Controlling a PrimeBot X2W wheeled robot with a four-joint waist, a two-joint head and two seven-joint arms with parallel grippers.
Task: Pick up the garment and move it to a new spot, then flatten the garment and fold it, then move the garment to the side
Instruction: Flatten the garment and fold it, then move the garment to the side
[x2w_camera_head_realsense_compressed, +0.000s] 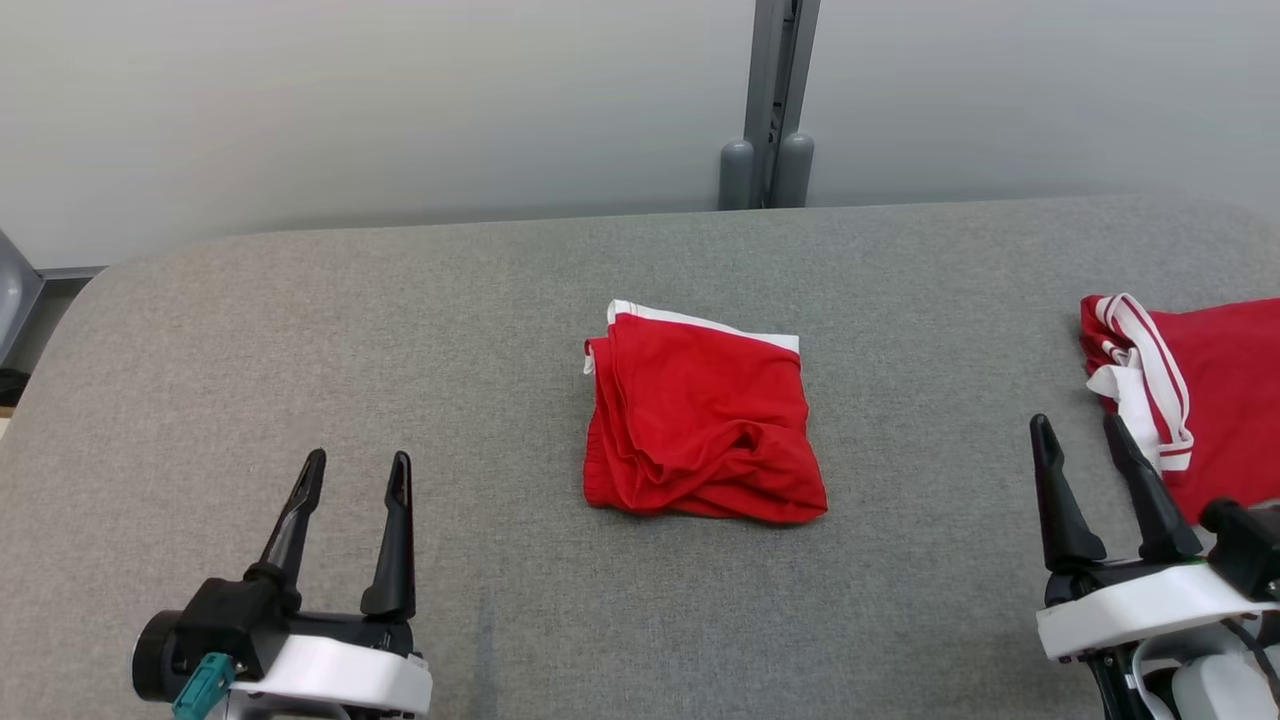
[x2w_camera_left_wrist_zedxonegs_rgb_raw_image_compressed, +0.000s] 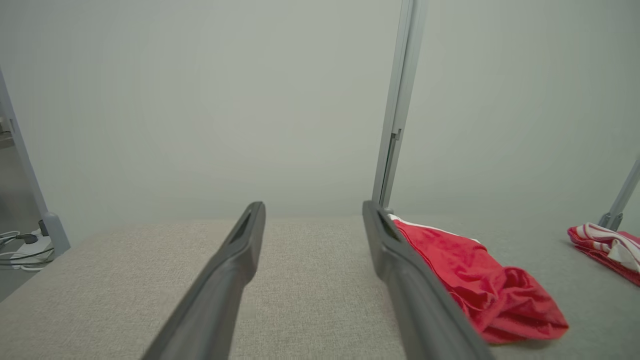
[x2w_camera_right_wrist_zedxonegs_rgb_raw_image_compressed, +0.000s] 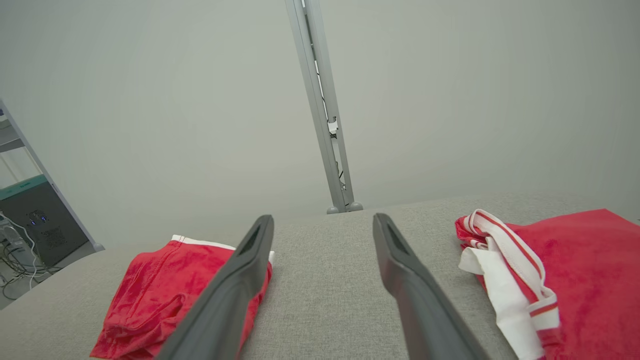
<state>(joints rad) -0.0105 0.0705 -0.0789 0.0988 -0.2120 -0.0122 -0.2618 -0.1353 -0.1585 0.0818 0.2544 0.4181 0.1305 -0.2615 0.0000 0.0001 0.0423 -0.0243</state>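
Red folded garment (x2w_camera_head_realsense_compressed: 700, 420) mid-table; both hands empty, apart.

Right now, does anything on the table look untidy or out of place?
The folded red garment in the middle is not neat: its near edge is bunched into wrinkles, and white trim peeks out at the far edge. On the other garment, the striped trim is twisted.

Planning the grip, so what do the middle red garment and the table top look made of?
Middle red garment: soft thin fabric, probably a sports knit, slightly shiny, with limp creases. Table top: grey woven cloth covering, matte, with visible speckled weave.
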